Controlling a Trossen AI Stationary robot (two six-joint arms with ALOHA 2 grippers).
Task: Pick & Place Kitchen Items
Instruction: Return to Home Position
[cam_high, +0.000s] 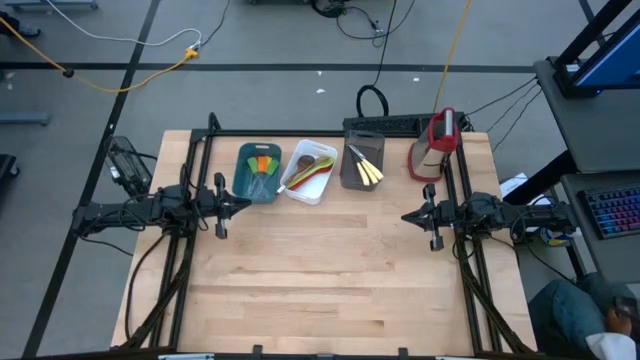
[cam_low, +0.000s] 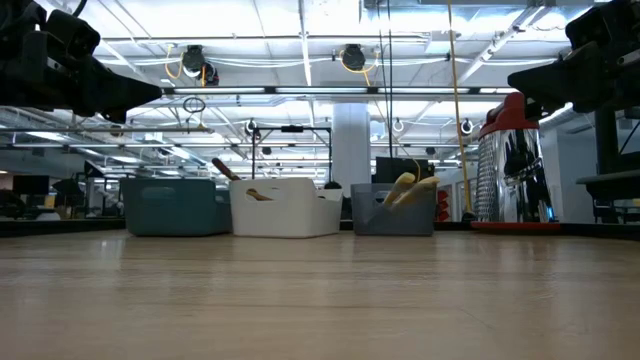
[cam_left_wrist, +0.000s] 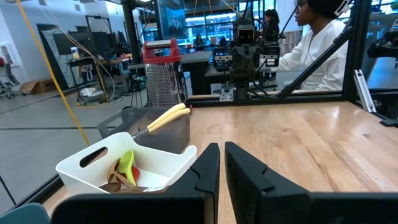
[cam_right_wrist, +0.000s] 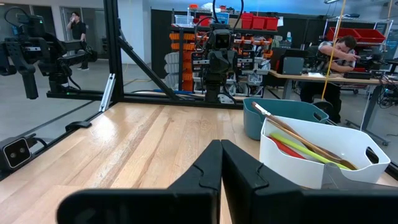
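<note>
The kitchen items lie in three trays at the table's far side. The teal tray (cam_high: 257, 172) holds orange and green spatulas. The white tray (cam_high: 309, 175) holds green, red and wooden spoons (cam_right_wrist: 308, 148). The grey-brown tray (cam_high: 362, 163) holds pale-handled knives (cam_left_wrist: 166, 116). My left gripper (cam_high: 245, 205) hovers shut and empty at the table's left, just near of the teal tray. My right gripper (cam_high: 406, 216) hovers shut and empty at the table's right, its fingers (cam_right_wrist: 219, 163) pointing toward the left arm.
A red-and-white upright grater (cam_high: 434, 146) stands at the far right, beside the grey-brown tray. A black power strip (cam_high: 385, 124) lies behind the trays. The bare wooden tabletop (cam_high: 330, 270) spreads between and in front of the arms. People sit beyond the table (cam_left_wrist: 311, 31).
</note>
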